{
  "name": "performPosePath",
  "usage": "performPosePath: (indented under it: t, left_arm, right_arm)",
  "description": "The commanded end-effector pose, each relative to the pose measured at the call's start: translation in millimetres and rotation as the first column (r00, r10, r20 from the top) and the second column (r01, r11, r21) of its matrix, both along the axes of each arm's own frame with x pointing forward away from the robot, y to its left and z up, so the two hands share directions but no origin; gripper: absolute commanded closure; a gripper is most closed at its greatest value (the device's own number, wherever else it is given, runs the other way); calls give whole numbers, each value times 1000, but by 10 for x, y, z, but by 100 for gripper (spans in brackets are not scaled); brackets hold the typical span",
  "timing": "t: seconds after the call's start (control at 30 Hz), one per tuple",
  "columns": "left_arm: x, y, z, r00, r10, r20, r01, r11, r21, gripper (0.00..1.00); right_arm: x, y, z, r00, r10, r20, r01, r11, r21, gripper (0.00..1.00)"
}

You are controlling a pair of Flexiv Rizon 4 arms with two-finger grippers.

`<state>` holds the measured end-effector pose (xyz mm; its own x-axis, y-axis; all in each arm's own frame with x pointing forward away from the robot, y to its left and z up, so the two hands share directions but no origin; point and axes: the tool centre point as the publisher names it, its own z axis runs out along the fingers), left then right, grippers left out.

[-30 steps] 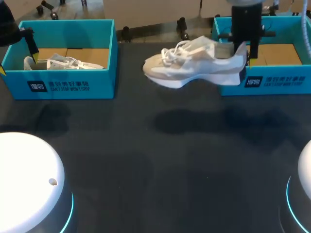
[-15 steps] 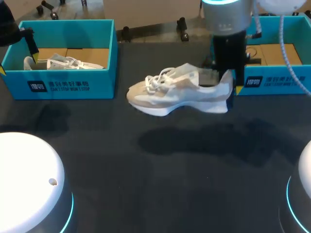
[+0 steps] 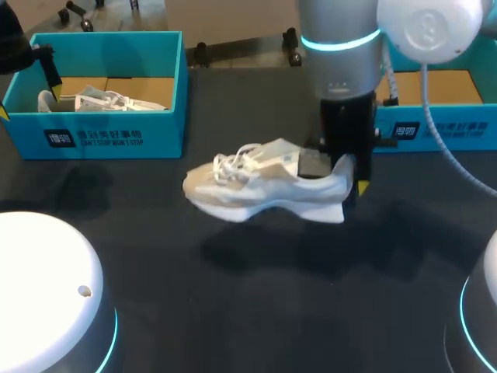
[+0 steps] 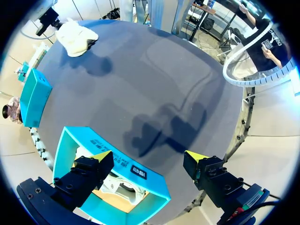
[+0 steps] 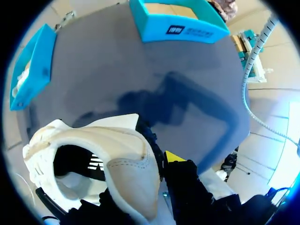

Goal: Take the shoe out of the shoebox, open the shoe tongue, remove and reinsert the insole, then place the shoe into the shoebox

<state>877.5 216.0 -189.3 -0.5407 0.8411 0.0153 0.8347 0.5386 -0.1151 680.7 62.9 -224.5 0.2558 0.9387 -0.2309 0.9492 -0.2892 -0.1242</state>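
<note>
Right gripper (image 3: 348, 172) clamps the heel of the shoe (image 3: 264, 186), which hangs over the tabletop (image 3: 248, 311) near its middle, outside the box (image 3: 439, 128). Step: take-out, seemingly near done — next, a sole-flat set-down. Left gripper (image 4: 149, 161) stands wide. Inner finger and insole hidden — sole contact unclear.

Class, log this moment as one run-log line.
stage: shoe out of right shoebox | right gripper: shut on shoe heel, above table | left gripper: open over left shoebox
</note>
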Motion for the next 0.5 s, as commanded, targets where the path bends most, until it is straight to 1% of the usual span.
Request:
performPosePath:
  t: [0.03,0.5]
  left_arm:
    - [2,1,4,1000,0,-1,0,1000,2,0]
    - [2,1,4,1000,0,-1,0,1000,2,0]
  right_arm:
    - [-56,137,-117,999,-13,-42,12,1000,-28,100]
    - [-56,137,-117,999,-13,-42,12,1000,-28,100]
